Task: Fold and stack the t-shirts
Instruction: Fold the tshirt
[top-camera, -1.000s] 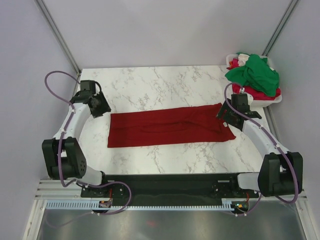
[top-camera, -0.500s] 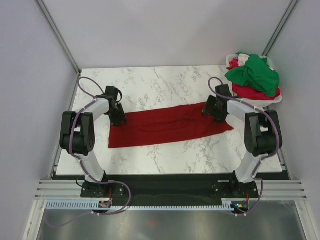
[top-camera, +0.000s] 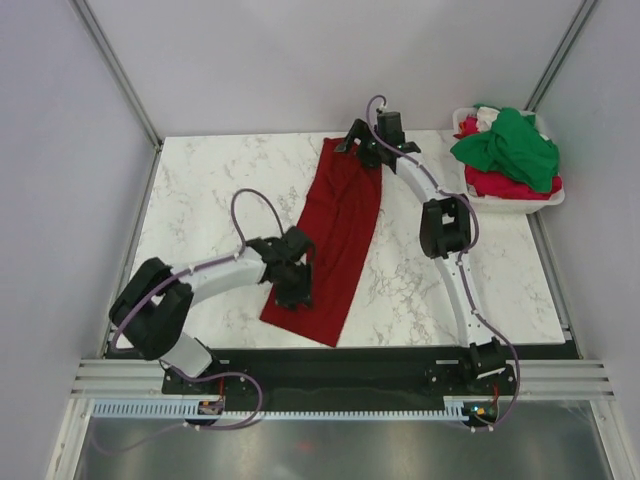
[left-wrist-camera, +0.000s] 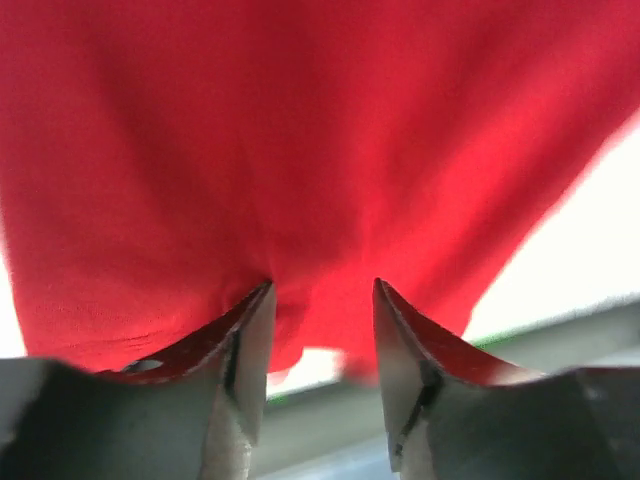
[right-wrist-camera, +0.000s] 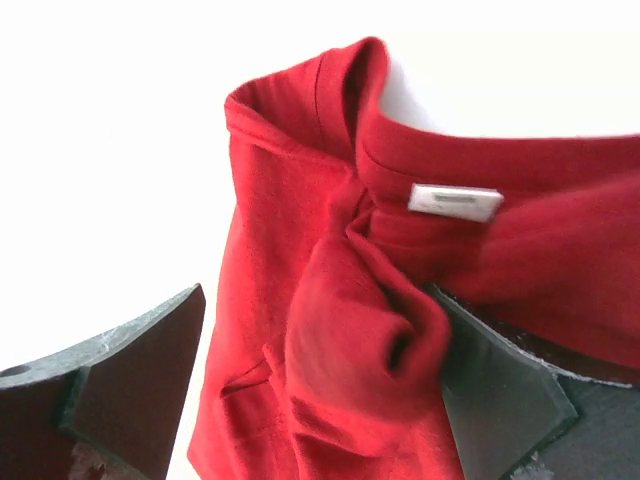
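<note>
Dark red cotton: the dark red t-shirt lies folded into a long narrow strip. It runs diagonally across the marble table from the far middle toward the near edge. My left claw sits close to the strip's near end, on its left border. Its fingers stand partly apart with the cloth's edge between them; I cannot tell whether they clamp it. My right claw is at the far end, over the collar, jaws spread wide. The bunched neckline with its white label lies between the fingers, touching one, while the other stands just clear of the cloth. The green t-shirt and a lighter red t-shirt are heaped in the white basket at the table's far right corner.
</note>
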